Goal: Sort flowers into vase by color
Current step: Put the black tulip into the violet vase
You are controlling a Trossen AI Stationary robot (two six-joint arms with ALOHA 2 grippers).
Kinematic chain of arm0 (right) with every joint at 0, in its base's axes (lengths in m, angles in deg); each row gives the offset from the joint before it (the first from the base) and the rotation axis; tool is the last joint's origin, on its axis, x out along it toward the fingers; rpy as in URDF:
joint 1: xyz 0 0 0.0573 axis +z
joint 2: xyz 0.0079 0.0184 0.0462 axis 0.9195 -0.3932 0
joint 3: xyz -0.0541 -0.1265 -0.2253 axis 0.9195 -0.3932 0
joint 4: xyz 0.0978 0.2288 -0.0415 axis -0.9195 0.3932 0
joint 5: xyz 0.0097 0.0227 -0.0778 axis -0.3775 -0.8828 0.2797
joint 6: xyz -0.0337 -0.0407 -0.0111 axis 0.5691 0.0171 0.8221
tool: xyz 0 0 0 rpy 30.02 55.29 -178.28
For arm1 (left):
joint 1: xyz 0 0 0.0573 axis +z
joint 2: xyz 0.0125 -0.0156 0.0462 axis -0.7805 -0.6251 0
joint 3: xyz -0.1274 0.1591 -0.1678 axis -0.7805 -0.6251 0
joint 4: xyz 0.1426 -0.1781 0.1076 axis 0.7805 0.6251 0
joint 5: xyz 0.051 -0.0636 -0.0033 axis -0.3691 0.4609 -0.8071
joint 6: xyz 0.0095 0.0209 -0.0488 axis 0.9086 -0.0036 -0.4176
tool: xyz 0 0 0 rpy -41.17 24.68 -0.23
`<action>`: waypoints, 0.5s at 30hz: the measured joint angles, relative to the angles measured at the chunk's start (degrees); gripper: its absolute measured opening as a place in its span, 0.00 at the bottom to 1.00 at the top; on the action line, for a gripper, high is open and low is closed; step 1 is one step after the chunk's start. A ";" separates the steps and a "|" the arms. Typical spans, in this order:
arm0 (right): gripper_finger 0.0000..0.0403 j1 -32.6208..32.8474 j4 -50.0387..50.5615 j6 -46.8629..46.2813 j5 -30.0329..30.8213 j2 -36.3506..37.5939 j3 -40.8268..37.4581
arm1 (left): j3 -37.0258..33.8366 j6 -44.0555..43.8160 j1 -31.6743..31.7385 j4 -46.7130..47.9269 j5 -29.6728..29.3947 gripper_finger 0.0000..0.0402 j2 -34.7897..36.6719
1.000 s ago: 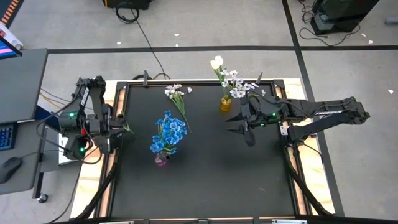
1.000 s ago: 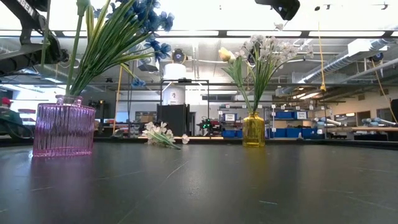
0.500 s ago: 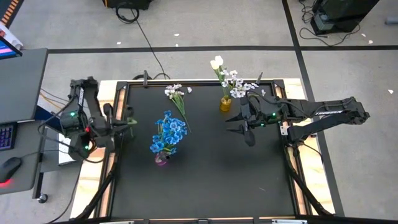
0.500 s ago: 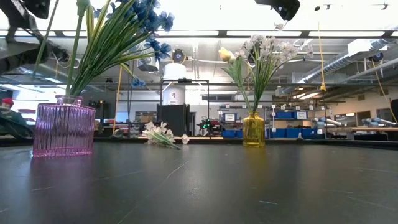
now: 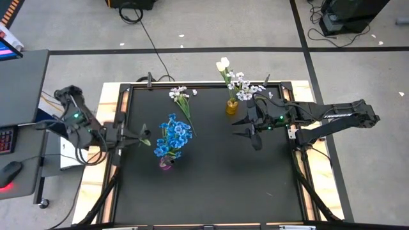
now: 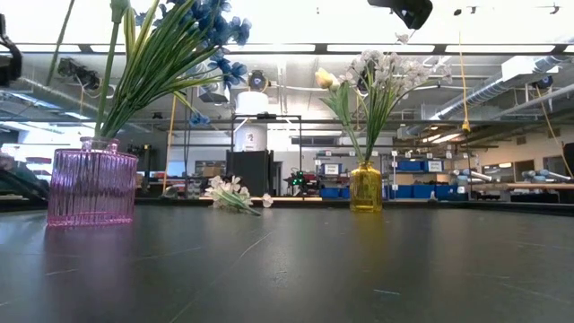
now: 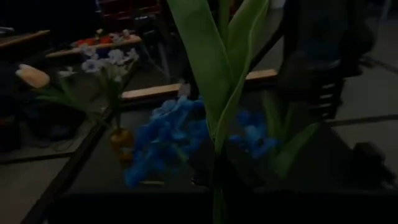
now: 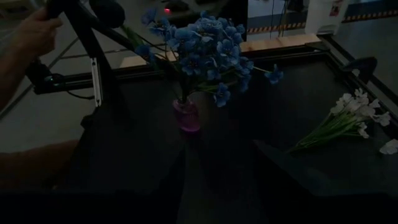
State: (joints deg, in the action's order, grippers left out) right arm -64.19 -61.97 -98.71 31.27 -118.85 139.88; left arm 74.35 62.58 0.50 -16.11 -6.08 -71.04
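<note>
Swinging in from the table's left edge, left gripper (image 5: 135,136), clenched on a green stem (image 7: 219,93), now nears the blue bunch (image 5: 172,137) in the pink vase (image 6: 91,186); right gripper (image 5: 246,125) waits released.

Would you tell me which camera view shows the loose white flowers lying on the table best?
The right wrist view: the white flowers lie whole and unobstructed. The high view shows them small near the far edge of the table; the low view shows them distant, edge-on; the left wrist view misses them.
</note>
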 joint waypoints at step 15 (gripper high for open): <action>0.47 0.00 0.00 -0.02 0.00 0.00 0.00 | 0.00 9.91 8.29 -0.75 18.68 0.05 11.29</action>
State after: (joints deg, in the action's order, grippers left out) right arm -64.19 -61.97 -98.73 31.27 -118.85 139.88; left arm 74.35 72.49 8.79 -16.86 12.60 -59.75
